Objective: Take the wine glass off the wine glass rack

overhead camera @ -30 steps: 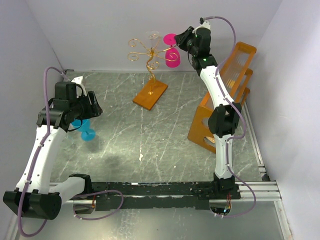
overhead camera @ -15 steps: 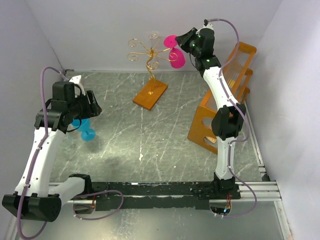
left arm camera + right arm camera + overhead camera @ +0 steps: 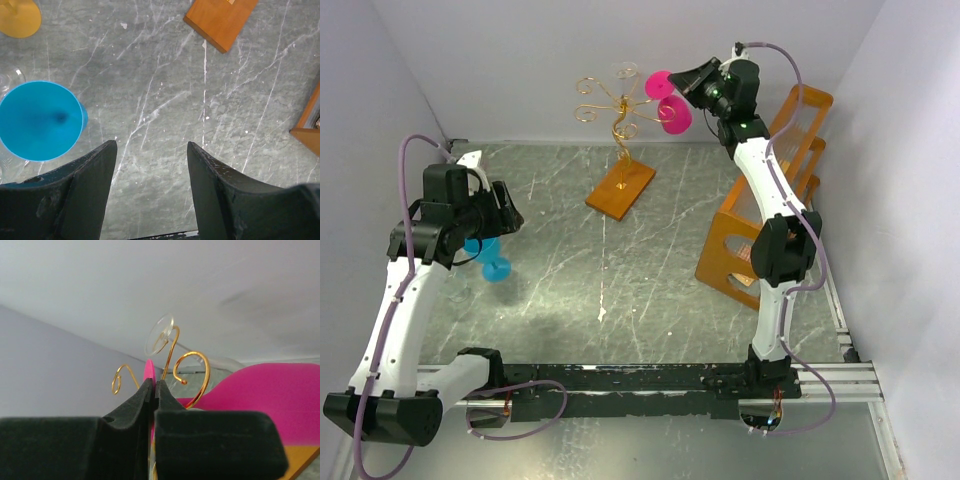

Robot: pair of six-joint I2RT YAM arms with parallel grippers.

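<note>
Aloft, the right pincer clamps the pink wine glass by the wine glass rack; left pincer gapes.

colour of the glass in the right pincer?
Solid bright pink. The wine glass shows best in the top external view, held by the right pincer.

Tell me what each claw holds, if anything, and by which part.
The right claw is shut on the pink wine glass, pinching a thin part by its foot; stem or foot rim, I cannot tell. The left claw is open, holding nothing.
</note>
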